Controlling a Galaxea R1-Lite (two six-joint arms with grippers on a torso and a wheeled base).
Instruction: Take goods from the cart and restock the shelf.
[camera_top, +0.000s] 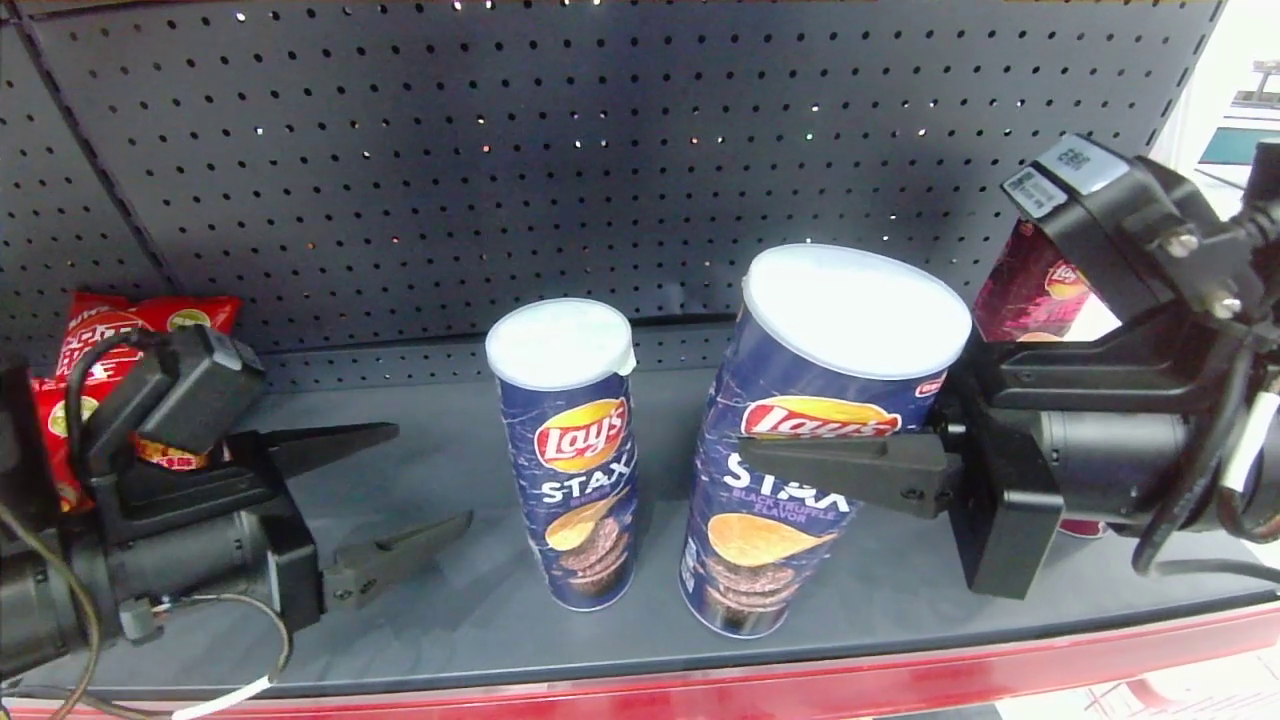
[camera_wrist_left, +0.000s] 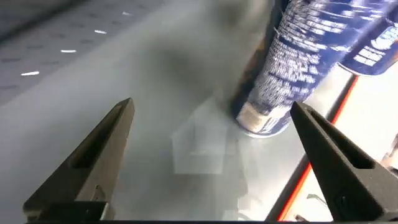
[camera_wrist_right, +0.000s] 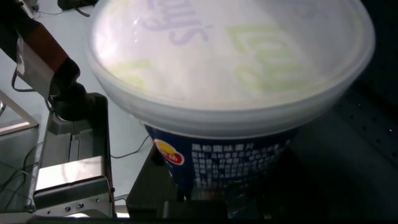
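Head: right gripper (camera_top: 840, 445) was clamped high on can (camera_top: 770, 540), slightly tilted, near the front edge of the shelf (camera_top: 450, 610), beside second can (camera_top: 580, 470). Left gripper (camera_top: 430, 478) was wide open and empty.
Left wrist: second can (camera_wrist_left: 273, 81) stood beyond the parted jaws.
Right wrist: can (camera_wrist_right: 230, 62) was close up.
Risk: released tilted, it could topple off the edge or into its neighbour.

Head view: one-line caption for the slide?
Right end effector holds a blue chip can at the shelf beside a second standing can; left end effector open.
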